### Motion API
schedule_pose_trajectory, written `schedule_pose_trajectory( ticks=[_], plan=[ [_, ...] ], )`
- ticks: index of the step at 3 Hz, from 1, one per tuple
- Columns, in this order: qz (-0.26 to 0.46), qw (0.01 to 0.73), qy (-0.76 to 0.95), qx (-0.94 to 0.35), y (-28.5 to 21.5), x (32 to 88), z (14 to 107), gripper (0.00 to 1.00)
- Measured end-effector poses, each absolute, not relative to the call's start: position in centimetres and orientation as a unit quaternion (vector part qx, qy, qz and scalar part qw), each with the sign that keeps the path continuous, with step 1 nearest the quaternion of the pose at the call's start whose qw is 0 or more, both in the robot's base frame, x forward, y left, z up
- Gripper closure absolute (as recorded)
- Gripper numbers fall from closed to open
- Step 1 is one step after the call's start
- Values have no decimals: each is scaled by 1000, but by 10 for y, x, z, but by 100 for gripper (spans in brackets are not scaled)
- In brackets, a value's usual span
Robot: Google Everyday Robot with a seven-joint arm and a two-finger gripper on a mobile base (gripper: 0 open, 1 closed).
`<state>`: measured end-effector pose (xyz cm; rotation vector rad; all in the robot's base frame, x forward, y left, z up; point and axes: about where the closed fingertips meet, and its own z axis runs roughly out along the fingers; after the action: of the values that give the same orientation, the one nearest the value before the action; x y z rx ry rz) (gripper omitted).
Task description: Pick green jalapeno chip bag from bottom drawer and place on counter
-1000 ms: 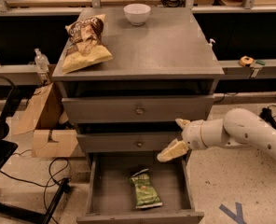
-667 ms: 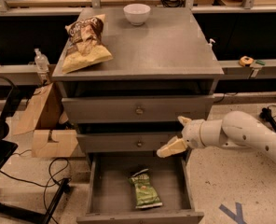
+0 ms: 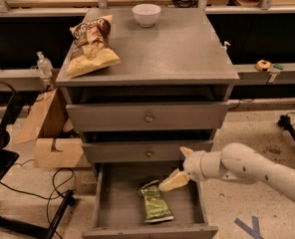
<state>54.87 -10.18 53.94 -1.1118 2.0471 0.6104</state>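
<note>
The green jalapeno chip bag [image 3: 155, 204] lies flat in the open bottom drawer [image 3: 148, 231], near its middle front. My gripper [image 3: 179, 167] reaches in from the right on a white arm. It hangs over the drawer's right rear part, just up and right of the bag and not touching it. Its two pale fingers [image 3: 172, 181] stand apart and hold nothing. The counter [image 3: 177, 51] is the grey top of the cabinet above.
A brown-and-yellow chip bag [image 3: 90, 44] and a white bowl [image 3: 146, 14] sit on the counter's left and back. Two partly open knobbed drawers [image 3: 148, 117] are above the open one. A cardboard box [image 3: 48, 133], cables and a black stand are on the floor at left.
My gripper has moved slightly left and down, closer over the open drawer and the bag. The bag has not moved.
</note>
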Motion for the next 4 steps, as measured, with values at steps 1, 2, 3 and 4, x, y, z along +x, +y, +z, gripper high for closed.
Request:
schedule_pose_trajectory(
  ticks=[1,2,3,4],
  plan=[
    [257,373,789,-416,-97,526,474,0],
    [262,399,777,-410,-108,518,378,0],
    [284,380,781,-406,-96,512,298,0],
    [294,377,785,-395,-90,506,283,0]
  ],
)
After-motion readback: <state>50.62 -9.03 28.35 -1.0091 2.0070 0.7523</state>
